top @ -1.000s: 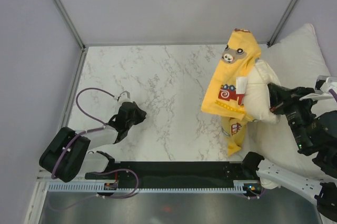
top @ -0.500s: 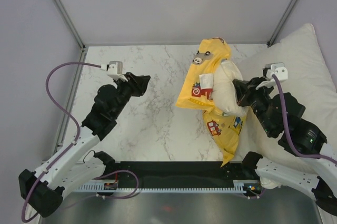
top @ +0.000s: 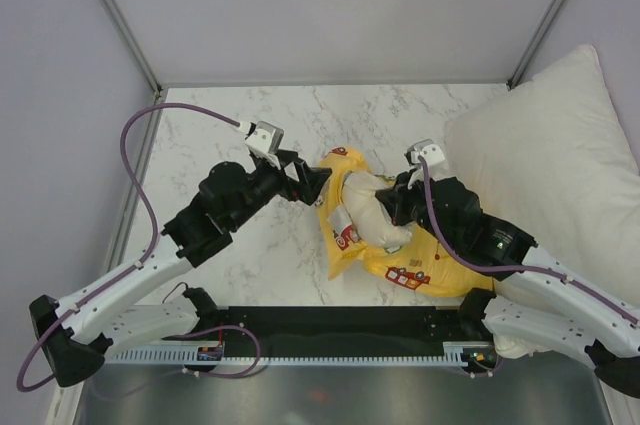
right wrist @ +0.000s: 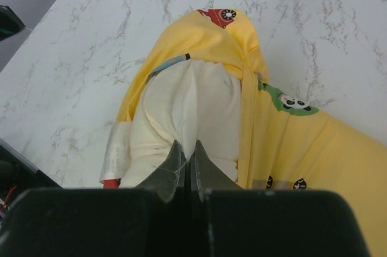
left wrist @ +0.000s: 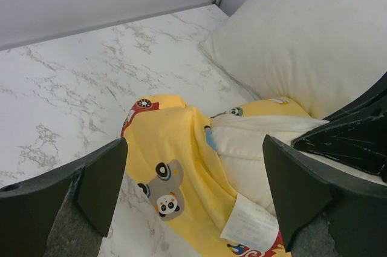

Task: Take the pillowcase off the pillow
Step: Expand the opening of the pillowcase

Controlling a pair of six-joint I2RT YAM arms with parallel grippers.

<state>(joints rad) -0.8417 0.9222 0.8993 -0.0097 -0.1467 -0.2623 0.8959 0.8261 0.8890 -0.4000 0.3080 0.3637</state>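
Marble table (top: 220, 135), pillow (top: 368, 210) half hidden inside pillowcase (top: 440, 273)

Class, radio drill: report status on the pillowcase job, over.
Left hand open beside the pillowcase. Right hand shut on the pillow, bare end. Pillowcase partly off. Large white pillow close on the right.

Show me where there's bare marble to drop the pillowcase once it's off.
Free: the table along the back wall, from the left corner to the white pillow; also a patch by the front rail, between left arm and pillowcase. Crowded: centre-right, where the open left gripper and the right gripper, shut on the pillow, meet.
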